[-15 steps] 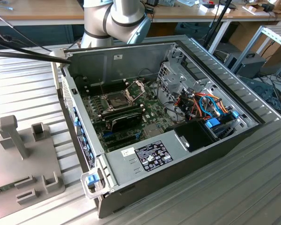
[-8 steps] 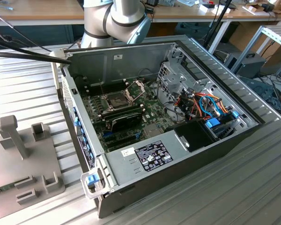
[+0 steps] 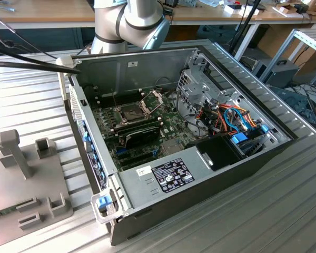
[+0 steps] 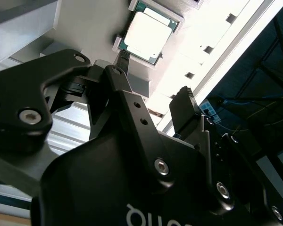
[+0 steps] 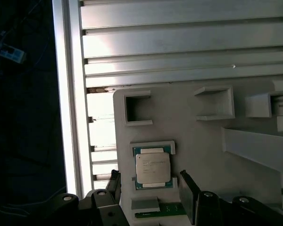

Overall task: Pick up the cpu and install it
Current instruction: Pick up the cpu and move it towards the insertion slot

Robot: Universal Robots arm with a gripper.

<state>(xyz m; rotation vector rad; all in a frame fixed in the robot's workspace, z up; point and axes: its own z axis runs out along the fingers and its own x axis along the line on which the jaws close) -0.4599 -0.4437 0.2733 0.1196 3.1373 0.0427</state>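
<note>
Two black fingers [image 5: 189, 197] on my tool [image 5: 149, 175] stand wide apart and hold nothing. In the first wrist view the cpu [image 5: 153, 168] lies flat between them, and neither finger touches it. It rests in a small nest on the grey plate [image 3: 10, 174]. I think this is the plate at the lower left of the exterior view, on the counter [image 3: 242, 221]. It is well apart from the socket [image 3: 131, 112] in the computer case [image 3: 200, 174], near the middle of that view.

I think the cpu is very light, thin and stiff. Its shiny metal top looks smooth, so it could slip. The underside is likely easy to hurt. I would pinch it softly by two opposite edges and keep it level.
</note>
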